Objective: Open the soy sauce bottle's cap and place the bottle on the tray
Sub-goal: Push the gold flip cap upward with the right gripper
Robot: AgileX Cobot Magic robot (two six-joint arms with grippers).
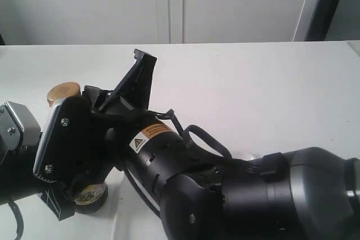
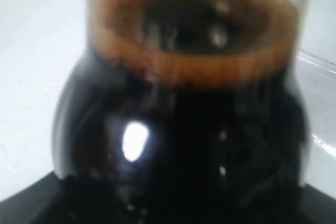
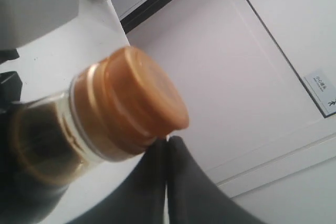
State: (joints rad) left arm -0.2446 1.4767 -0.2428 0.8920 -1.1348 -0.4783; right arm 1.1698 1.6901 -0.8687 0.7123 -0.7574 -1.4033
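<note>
The soy sauce bottle [image 1: 90, 194] stands at about eight o'clock on the white table [image 1: 253, 82], its cap [image 1: 62, 92] closed. The left gripper [image 1: 62, 195] is clamped around the bottle's dark body, which fills the left wrist view [image 2: 178, 129]. The right gripper's fingertips [image 3: 167, 150] are pressed together, just touching the cap's [image 3: 139, 98] lower rim.

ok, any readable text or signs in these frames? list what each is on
Yellow-and-white warning sticker with a triangle sign, on the right arm: print too small to read.
Bottle label: mostly hidden, unreadable.
White sign on the wall, right wrist view: dark marks, blurred, cut off at the edge.
Nothing reads clearly.
</note>
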